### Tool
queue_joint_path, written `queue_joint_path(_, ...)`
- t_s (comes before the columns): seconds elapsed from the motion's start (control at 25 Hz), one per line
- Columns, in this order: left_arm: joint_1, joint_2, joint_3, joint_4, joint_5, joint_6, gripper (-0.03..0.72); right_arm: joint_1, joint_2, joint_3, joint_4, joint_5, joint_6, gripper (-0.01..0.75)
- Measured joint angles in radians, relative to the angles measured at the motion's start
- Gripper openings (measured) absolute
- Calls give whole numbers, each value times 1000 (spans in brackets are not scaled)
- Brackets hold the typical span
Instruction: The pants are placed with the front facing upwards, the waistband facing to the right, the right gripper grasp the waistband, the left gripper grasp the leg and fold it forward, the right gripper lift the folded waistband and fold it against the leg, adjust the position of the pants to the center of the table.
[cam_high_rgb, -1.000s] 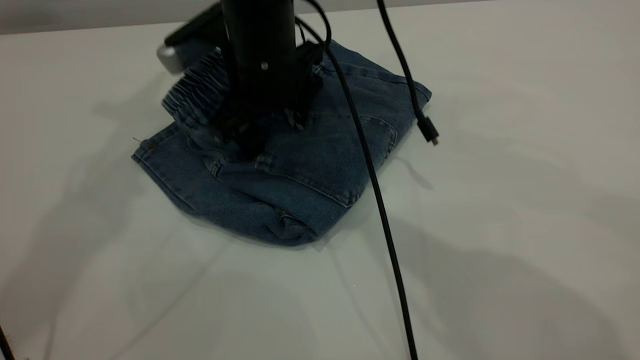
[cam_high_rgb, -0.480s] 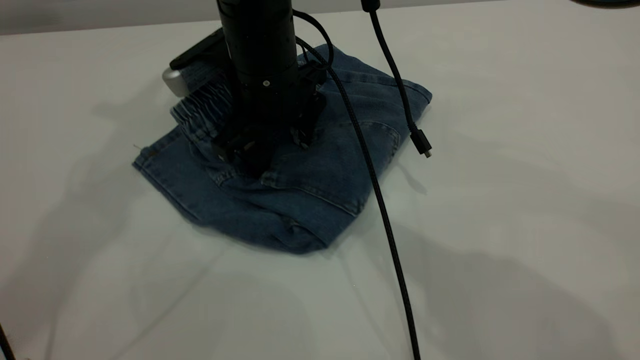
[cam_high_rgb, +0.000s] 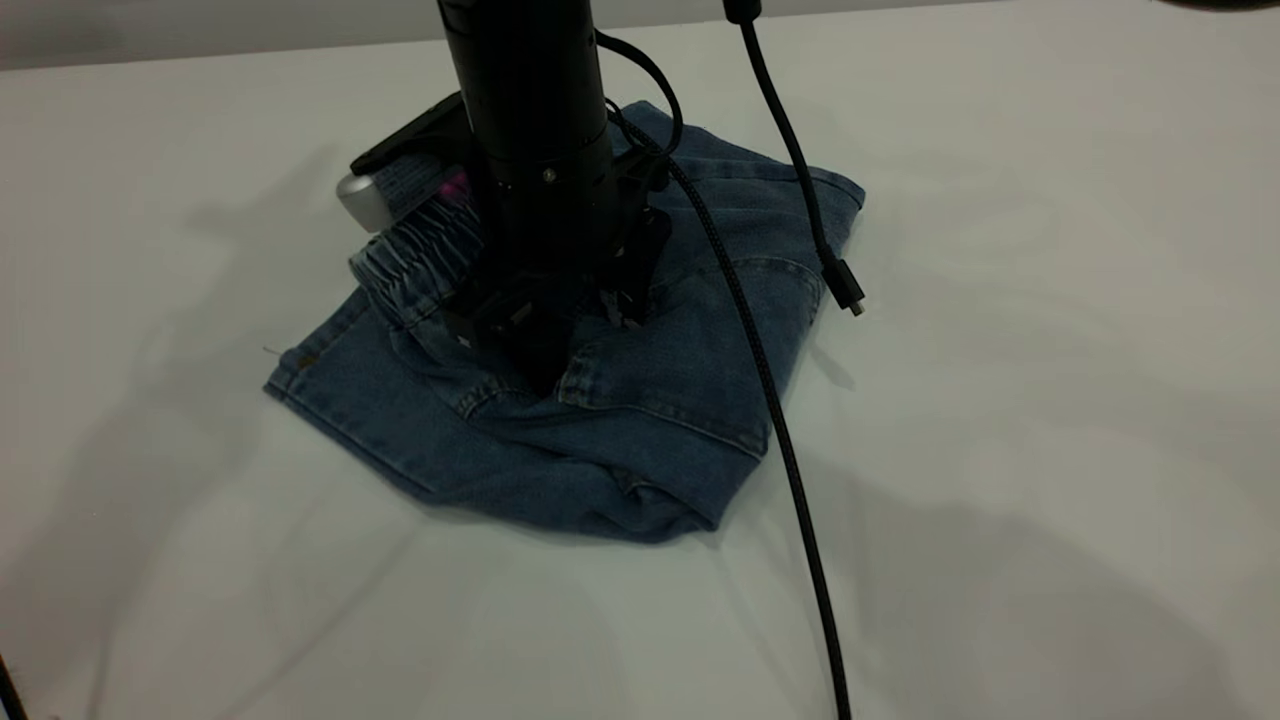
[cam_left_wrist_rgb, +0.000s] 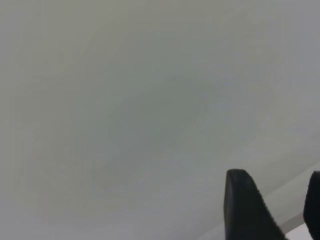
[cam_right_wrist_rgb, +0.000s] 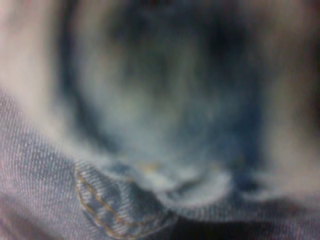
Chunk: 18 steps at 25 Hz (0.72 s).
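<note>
A: On the counter (cam_high_rgb: 1050, 300), toward eleven o'clock of the exterior view, the pants (cam_high_rgb: 640, 440) lie folded into a thick denim bundle, gathered waistband on top at its ten o'clock side.

B: Which arm is on them?

A: The one standing straight down over the bundle; its hand, the right hand (cam_high_rgb: 545, 325), presses into the denim near the middle. The cloth bunches around the tips, so I judge it pinched on a fold, with the fingers still well apart. Its wrist camera shows only blurred denim and tan stitching (cam_right_wrist_rgb: 105, 210) at very close range.

B: And the other?

A: The left hand (cam_left_wrist_rgb: 272, 210) hangs over bare counter, fingers (cam_left_wrist_rgb: 245, 205) parted, nothing between them.

B: So the step is the last one, shifting the bundle to the centre?

A: That is my reading. To do it well, drag low and slowly toward five o'clock, keeping pressure even so the layers travel together. The lower leg edge at seven o'clock lags easily and could unfold. Mind the dangling cable (cam_high_rgb: 790, 470) crossing the bundle's three o'clock side.
</note>
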<state>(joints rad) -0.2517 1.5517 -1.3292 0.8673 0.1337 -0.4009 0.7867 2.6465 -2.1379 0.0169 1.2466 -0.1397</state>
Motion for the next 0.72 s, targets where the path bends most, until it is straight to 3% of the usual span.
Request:
queue_joint_path(0.28,0,0,0,-1,-4,0,285,-33,-54,4,73,11,14,488)
queue_joint_path(0.72,0,0,0,-1,-7,0,285,-156,-207,0,227,-19,73,482)
